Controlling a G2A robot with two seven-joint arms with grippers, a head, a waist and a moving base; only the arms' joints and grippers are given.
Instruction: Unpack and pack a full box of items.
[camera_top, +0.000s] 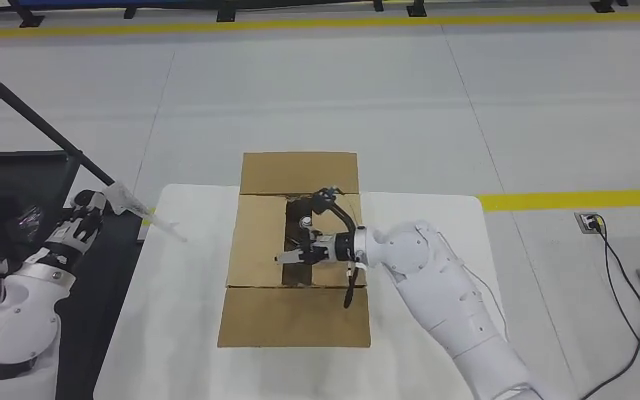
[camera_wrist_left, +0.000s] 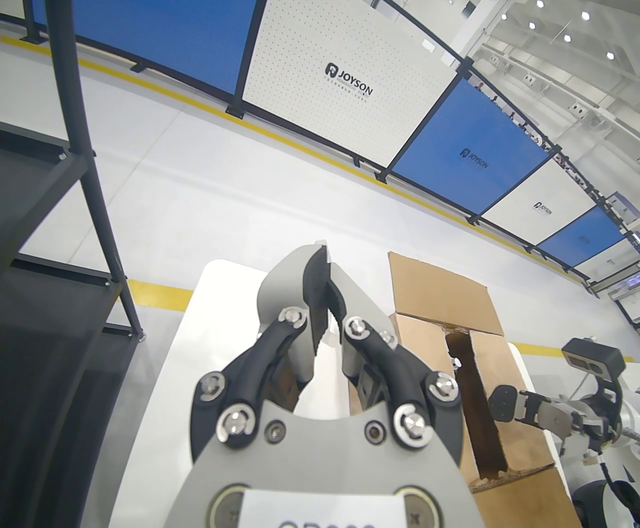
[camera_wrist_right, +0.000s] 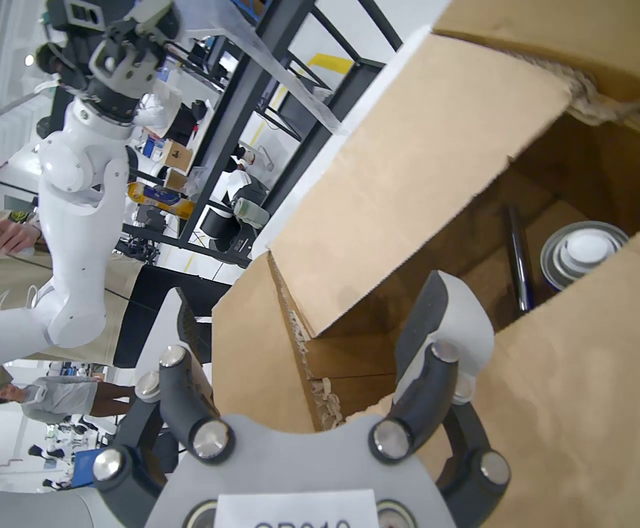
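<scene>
Plenty of pale floor (camera_top: 400, 90) is stretching around me, yellow lines crossing it, and a black rack (camera_top: 30, 175) is standing off to my left. The white desk (camera_top: 190, 300) is carrying one cardboard box (camera_top: 295, 315) at its middle, its outer flaps lying folded out flat, and the dark gap between its inner flaps is running away from me. My right gripper (camera_top: 300, 250) is moving just above that gap, so this arm is by far the nearer. Its fingers (camera_wrist_right: 445, 310) are standing apart, straddling the torn edge of an inner flap (camera_wrist_right: 400, 165) without clamping it. My left gripper (camera_wrist_left: 325, 272) is hanging raised beside the desk's left edge, well apart from the box, its fingers (camera_wrist_left: 315, 280) pressed together on a thin piece of clear plastic. Deep inside, beyond my right fingers, a metal can (camera_wrist_right: 582, 250) with a white cap is standing upright, and a slender dark rod (camera_wrist_right: 517, 260) is lying just beside it. I am drawing my right gripper away from the box, open and empty, and leaving the can inside.
</scene>
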